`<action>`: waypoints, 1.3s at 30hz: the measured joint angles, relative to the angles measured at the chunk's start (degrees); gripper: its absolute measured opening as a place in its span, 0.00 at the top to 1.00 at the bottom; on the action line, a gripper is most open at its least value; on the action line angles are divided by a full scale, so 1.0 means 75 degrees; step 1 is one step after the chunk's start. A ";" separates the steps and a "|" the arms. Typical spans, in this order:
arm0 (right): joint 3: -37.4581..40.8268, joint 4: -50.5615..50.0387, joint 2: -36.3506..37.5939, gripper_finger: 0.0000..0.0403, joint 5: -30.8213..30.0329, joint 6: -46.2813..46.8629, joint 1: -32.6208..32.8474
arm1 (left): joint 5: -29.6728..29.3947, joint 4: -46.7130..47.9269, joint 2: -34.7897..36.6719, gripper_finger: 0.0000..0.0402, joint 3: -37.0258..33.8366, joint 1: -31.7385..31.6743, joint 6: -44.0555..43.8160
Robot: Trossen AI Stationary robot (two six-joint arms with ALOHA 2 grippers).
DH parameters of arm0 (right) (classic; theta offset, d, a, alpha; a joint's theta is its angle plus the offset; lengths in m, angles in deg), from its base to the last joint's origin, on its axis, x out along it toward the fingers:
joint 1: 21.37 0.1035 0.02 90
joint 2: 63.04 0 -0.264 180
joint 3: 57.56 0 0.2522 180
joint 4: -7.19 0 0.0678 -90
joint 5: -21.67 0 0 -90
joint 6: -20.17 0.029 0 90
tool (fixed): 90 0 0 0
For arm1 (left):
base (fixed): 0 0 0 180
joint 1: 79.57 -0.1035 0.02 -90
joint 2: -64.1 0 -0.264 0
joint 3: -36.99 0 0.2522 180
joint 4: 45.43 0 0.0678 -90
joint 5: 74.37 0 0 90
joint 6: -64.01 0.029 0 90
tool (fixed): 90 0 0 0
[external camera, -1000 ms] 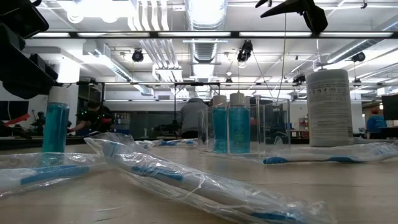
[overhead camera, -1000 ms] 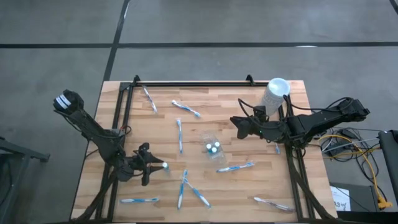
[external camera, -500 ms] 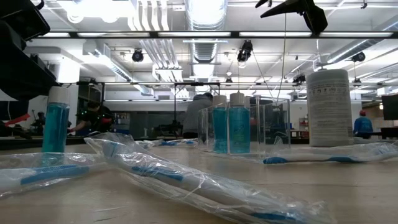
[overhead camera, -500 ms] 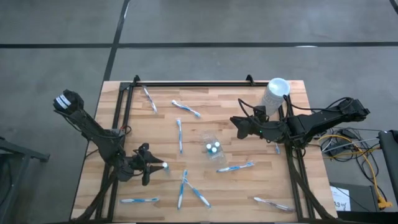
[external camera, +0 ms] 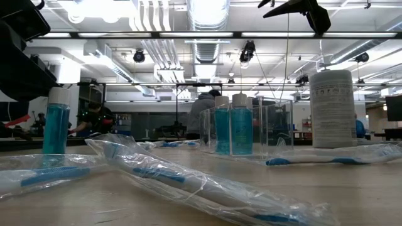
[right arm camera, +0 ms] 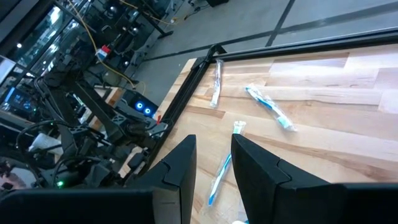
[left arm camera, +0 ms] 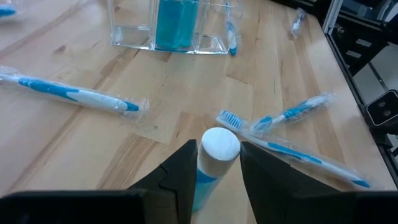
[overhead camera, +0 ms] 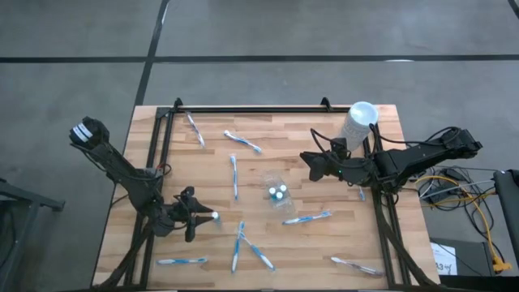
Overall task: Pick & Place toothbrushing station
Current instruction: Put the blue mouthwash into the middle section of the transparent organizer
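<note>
My left gripper (overhead camera: 203, 217) is near the table's front left, shut on a small blue white-capped tube (overhead camera: 214, 216), which also shows in the left wrist view (left arm camera: 214, 155) and stands upright in the low view (external camera: 55, 125). My right gripper (overhead camera: 310, 165) is mostly closed above the table, right of centre, and shows in its own wrist view (right arm camera: 214, 168). The clear pouch (overhead camera: 276, 185) stands at the table's middle with three more tubes (overhead camera: 279, 192) upright inside. Several wrapped blue-and-white toothbrushes lie flat around it, such as one (overhead camera: 235, 176) left of the pouch and one (overhead camera: 307, 217) nearer the front. My left gripper pinches the tube between its two fingers, which stand on opposite sides of it at the white cap (left arm camera: 219, 144) and the top of the blue body (left arm camera: 202, 183). The fingers come from the table's left, slanting down. The tube stays upright; a wrapped toothbrush hides its base in the low view.
A tall white cylinder (overhead camera: 358, 123) stands at the far right corner, beside my right arm. Black frame rails run along the table's left (overhead camera: 158, 162), far (overhead camera: 251, 109) and right (overhead camera: 381, 219) sides. More toothbrushes lie near the front edge (overhead camera: 182, 261) and the far left (overhead camera: 195, 129).
</note>
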 joint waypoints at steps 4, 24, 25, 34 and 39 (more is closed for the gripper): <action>0.0000 -0.0001 0.0000 0.76 0.0001 -0.0001 0.0000 | 0.0006 -0.0002 0.0000 0.69 0.0000 0.0000 -0.0071; 0.0000 0.0000 0.0000 0.76 0.0001 -0.0007 0.0000 | 0.0017 0.0004 0.0000 0.59 -0.0006 0.0000 -0.0078; 0.0000 0.0000 0.0000 0.76 0.0000 -0.0001 0.0000 | 0.0047 0.0004 0.0000 0.59 -0.0006 0.0000 -0.0072; 0.0000 0.0000 -0.0003 0.76 0.0001 0.0010 0.0000 | 0.0291 0.0001 0.0003 0.58 -0.0012 0.0003 0.0015; 0.0000 -0.0001 -0.0003 0.76 0.0001 0.0006 0.0000 | 0.0183 -0.0009 0.0000 0.58 -0.0013 -0.0002 0.0021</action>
